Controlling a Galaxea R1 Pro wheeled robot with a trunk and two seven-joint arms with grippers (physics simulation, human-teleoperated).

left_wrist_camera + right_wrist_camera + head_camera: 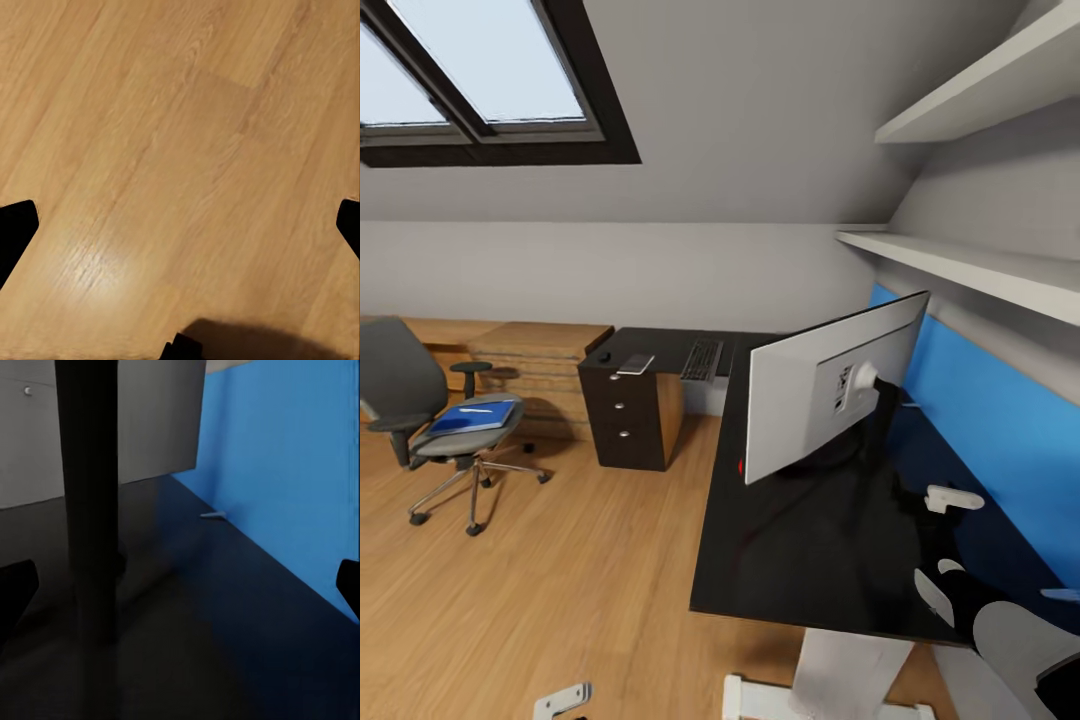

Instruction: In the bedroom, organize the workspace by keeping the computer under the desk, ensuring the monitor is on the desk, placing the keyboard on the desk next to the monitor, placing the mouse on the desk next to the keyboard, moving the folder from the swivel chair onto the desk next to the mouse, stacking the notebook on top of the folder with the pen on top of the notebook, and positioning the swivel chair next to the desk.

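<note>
Left gripper: low over the wood floor, fingers spread wide in the wrist view, holding nothing.
Right gripper: above the black desk near the blue wall panel, fingers parted and empty.
Monitor: on the desk, just ahead of the right gripper (its back faces the head camera); its dark stand rises close before the wrist camera.
Keyboard: further along the desk's far wing.
Mouse: far end, by a small pale item, too small to identify.
Swivel chair: well apart from the desk, at the left.
Folder: blue, on the chair seat, far from both grippers, with a pen on top.
</note>
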